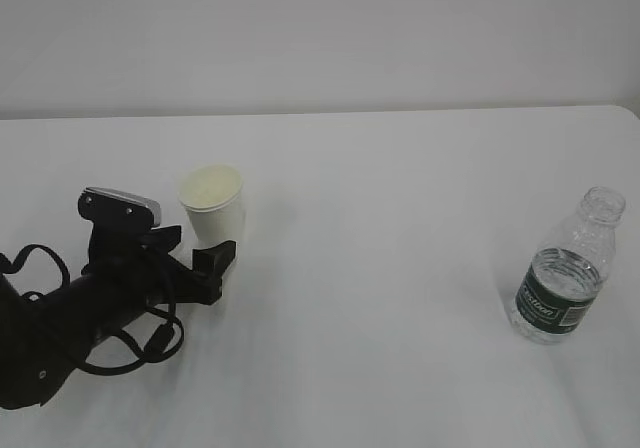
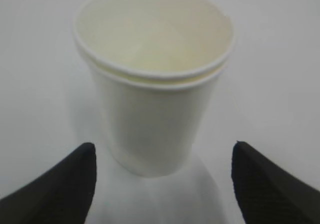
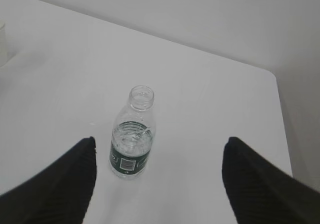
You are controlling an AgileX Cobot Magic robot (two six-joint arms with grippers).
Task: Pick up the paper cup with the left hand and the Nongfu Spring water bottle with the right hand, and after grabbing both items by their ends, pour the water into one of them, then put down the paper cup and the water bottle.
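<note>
Cup (image 1: 214, 204) and bottle (image 1: 567, 278) stand well apart on the counter (image 1: 400, 218), water unpoured. Left pincer (image 2: 162, 184) gapes empty at the cup; right pincer (image 3: 157, 179), wide, hangs back.

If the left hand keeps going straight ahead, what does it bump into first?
Most likely the paper cup. It stands upright right ahead of the left hand, centred between its open fingers, with nothing in between.

The paper cup (image 1: 214, 204) stands on the table (image 1: 400, 198), far left of the Nongfu Spring water bottle (image 1: 564, 273).
</note>
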